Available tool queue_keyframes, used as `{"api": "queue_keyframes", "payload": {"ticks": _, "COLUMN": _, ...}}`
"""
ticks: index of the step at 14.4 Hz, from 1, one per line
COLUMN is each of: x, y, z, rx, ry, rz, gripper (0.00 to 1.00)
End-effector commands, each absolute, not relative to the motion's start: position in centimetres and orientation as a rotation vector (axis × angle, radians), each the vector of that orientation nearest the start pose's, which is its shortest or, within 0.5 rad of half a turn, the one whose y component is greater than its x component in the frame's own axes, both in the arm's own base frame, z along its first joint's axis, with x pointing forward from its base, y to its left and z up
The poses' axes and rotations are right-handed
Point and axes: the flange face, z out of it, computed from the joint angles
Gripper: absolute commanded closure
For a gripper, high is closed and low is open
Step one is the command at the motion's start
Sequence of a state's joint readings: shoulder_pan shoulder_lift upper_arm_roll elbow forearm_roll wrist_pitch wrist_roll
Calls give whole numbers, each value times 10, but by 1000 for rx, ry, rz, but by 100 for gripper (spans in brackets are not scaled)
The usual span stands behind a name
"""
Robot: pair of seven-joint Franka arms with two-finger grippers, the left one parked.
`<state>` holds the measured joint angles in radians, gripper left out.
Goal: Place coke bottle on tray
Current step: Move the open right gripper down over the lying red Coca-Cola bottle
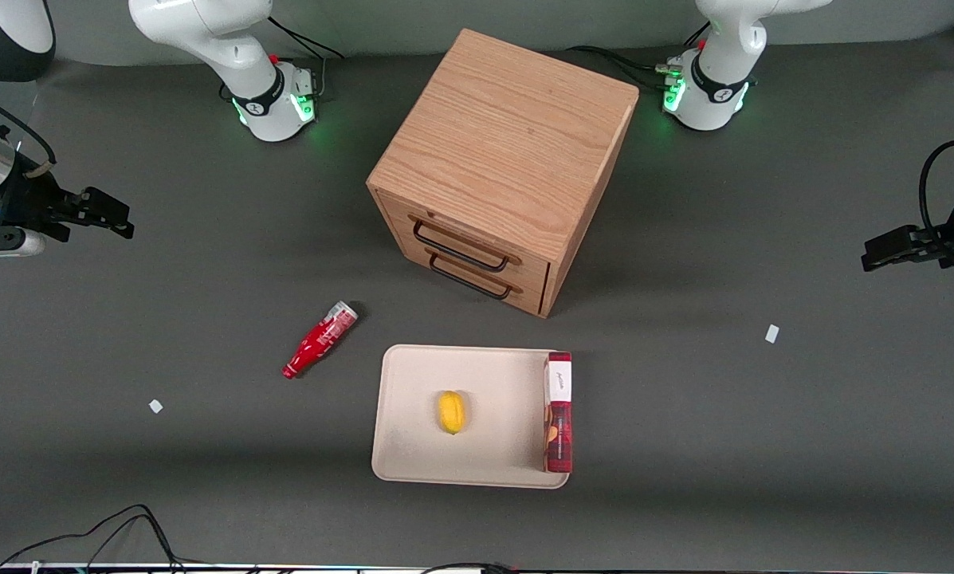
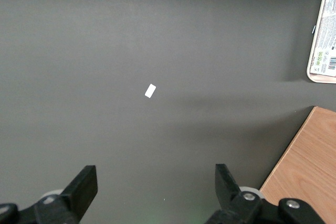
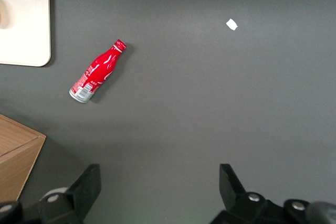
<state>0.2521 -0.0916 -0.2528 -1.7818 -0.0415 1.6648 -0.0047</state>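
A wooden drawer cabinet [image 1: 502, 167] is standing on the grey table [image 1: 763, 430], while a lemon [image 1: 451, 411] and a dark-red box [image 1: 558, 412] are lying nearer the camera.

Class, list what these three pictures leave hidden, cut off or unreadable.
- Drawer contents: closed fronts of the big wooden drawer cabinet, front view.
- Print on the slim red coke bottle lying on the table: too small.
- Flat beige tray: cut by the edge, right wrist view.
- Open black hand: only fingers show there.
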Motion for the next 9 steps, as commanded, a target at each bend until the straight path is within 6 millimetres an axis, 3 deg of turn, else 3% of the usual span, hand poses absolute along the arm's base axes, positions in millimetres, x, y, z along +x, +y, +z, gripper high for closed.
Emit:
{"api": "queue_keyframes", "payload": {"ticks": 1, "x": 531, "y": -7, "z": 587, "rx": -3143, "ry": 41, "rz": 64, "gripper": 0}}
{"api": "queue_keyframes", "payload": {"ticks": 4, "x": 532, "y": 1, "z": 582, "rx": -3124, "ry": 144, "rz": 89, "gripper": 0}}
{"api": "queue_keyframes", "payload": {"ticks": 7, "x": 545, "y": 45, "z": 557, "rx": -3057, "ry": 401, "rz": 124, "gripper": 0}}
{"api": "queue_keyframes", "payload": {"ticks": 9, "x": 558, "y": 78, "z": 525, "rx": -3055, "ry": 491, "rz": 113, "gripper": 0}}
